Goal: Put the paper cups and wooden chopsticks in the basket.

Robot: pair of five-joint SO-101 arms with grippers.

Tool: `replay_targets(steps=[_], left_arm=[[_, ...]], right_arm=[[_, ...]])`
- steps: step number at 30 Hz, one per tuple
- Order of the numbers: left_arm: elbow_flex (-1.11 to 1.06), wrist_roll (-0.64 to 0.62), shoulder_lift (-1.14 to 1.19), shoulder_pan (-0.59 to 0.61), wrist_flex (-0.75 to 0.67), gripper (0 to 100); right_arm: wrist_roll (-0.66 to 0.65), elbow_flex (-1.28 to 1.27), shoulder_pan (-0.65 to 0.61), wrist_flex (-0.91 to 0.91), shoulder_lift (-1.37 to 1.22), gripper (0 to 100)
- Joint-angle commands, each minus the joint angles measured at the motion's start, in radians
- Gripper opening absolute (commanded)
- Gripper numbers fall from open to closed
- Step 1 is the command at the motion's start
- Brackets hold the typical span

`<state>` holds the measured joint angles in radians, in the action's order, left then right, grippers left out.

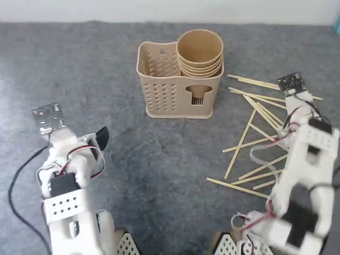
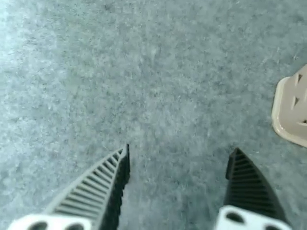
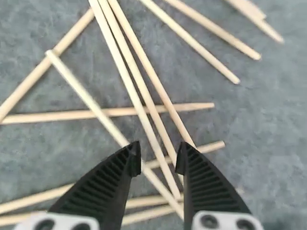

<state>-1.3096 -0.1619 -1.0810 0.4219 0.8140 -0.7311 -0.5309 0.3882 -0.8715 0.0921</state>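
Left claw [image 2: 181, 149], fingers spread wide, holds nothing and hovers over the grey felt mat [image 1: 159, 180]. Right claw [image 3: 158, 144], fingers parted by a narrow gap, grips nothing and hangs just above crossed wooden chopsticks [image 3: 125, 76], two of which run beneath the gap. Beige perforated basket [image 1: 175, 95] stands upright ahead of both claws, between them. Nested paper cups [image 1: 200, 50] sit upright in the basket compartment on the right claw's side, rims above the basket wall. Remaining chopsticks lie scattered on the mat around and ahead of the right claw, apart from the basket.
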Motion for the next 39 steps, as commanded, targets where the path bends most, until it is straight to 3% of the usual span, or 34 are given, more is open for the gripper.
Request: replay_targets(steps=[1,8,13,19,21,23,27,39], left_arm=[[0.001,0.003,0.035,0.000,-0.080,31],[-0.001,0.006,0.049,0.000,-0.087,31],[-0.001,0.008,0.049,-0.002,-0.091,31],[-0.010,0.008,0.051,-0.002,-0.120,31],[-0.010,0.008,0.051,-0.002,-0.120,31],[-0.010,0.008,0.051,-0.003,-0.120,31],[-0.013,0.008,0.051,-0.003,-0.138,31],[-0.013,0.008,0.051,0.000,-0.138,31]], right_arm=[[-0.040,0.176,0.013,0.016,-0.165,14.0],[-0.074,0.359,0.002,0.010,-0.378,14.0],[-0.164,0.373,-0.031,0.015,-0.427,14.1],[-0.178,0.370,-0.064,-0.015,-0.493,13.3],[-0.178,0.373,-0.070,-0.019,-0.495,8.8],[-0.178,0.374,-0.073,-0.019,-0.479,0.4],[-0.172,0.365,-0.064,-0.030,-0.404,0.4],[-0.169,0.362,-0.035,-0.308,-0.039,0.8]])
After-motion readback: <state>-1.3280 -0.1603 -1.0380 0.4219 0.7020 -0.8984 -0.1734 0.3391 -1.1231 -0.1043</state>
